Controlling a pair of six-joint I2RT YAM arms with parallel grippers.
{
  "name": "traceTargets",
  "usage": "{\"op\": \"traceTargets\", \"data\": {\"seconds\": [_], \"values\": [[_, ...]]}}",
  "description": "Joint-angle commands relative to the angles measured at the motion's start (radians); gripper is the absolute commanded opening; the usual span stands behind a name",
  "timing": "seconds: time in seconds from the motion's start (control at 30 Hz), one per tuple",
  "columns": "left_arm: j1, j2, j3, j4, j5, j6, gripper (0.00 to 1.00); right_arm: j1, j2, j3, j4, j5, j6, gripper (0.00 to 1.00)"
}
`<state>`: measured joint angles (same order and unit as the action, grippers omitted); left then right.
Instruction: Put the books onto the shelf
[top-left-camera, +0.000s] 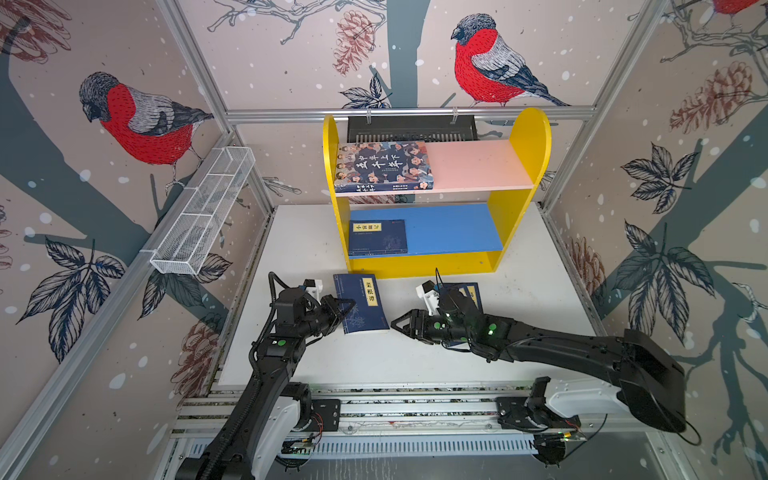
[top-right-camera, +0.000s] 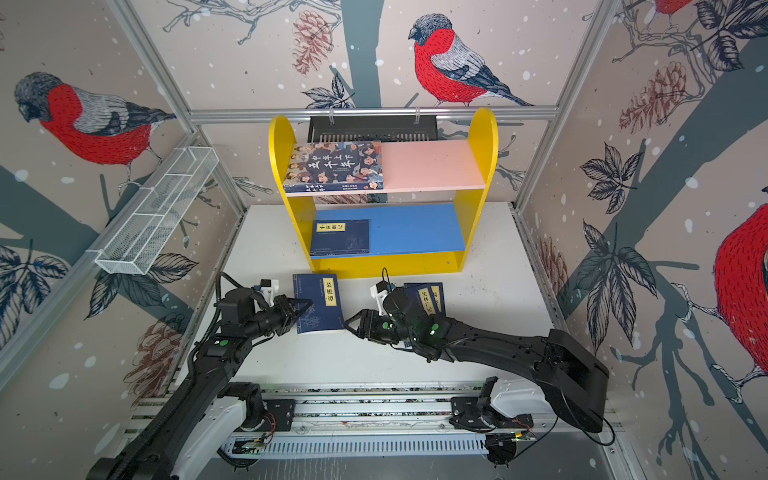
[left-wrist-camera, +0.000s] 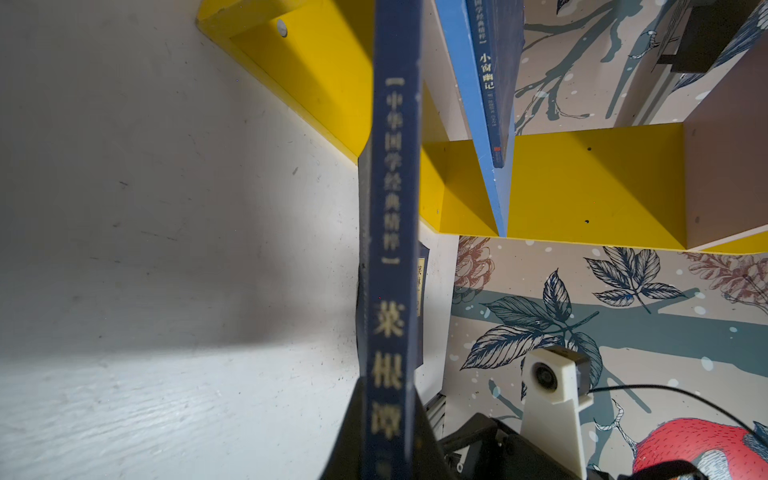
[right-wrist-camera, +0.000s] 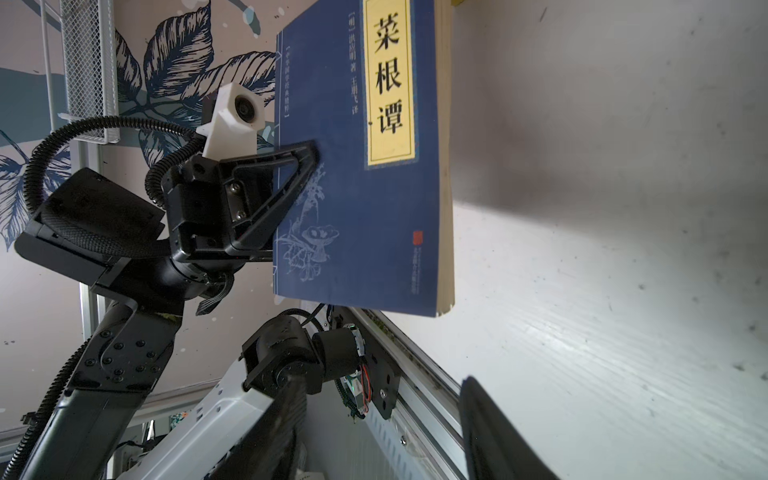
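Observation:
My left gripper (top-left-camera: 347, 309) is shut on a navy book (top-left-camera: 363, 303) with a yellow title label. It pinches the spine edge (left-wrist-camera: 390, 249) well above the table in front of the shelf (top-left-camera: 532, 137). My right gripper (top-left-camera: 397, 324) stands open just right of that book (right-wrist-camera: 374, 166), with nothing between its fingers. Two more navy books (top-right-camera: 428, 297) lie partly hidden under my right wrist. A large illustrated book (top-left-camera: 384, 166) lies on the pink board (top-left-camera: 473, 164). Another navy book (top-left-camera: 378, 237) lies on the blue board (top-left-camera: 453, 228).
A white wire mesh tray (top-left-camera: 203, 212) hangs on the left wall. A black slotted basket (top-left-camera: 411, 129) hangs behind the shelf. The arms' rail (top-left-camera: 415, 407) runs along the table's front edge.

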<state>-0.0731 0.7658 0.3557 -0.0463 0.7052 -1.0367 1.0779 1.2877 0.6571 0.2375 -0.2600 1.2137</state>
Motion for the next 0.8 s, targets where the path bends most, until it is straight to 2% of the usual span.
{"op": "traceTargets", "data": {"seconds": [0.0,0.1,0.2,0.53,0.77], "values": [[0.002,-0.003,0.009,0.070,0.034,-0.037,0.00,0.064,0.016,-0.004,0.089,0.132,0.081,0.62],[0.002,-0.004,0.012,0.065,0.037,-0.038,0.00,0.120,0.047,-0.012,0.148,0.191,0.115,0.62],[0.001,0.001,0.010,0.066,0.033,-0.042,0.00,0.154,0.079,-0.054,0.287,0.229,0.176,0.64],[0.001,0.024,0.018,0.090,0.037,-0.074,0.00,0.169,0.269,-0.047,0.604,0.302,0.300,0.65],[0.002,0.029,0.016,0.102,0.034,-0.091,0.00,0.180,0.352,-0.047,0.729,0.350,0.349,0.65]]}}
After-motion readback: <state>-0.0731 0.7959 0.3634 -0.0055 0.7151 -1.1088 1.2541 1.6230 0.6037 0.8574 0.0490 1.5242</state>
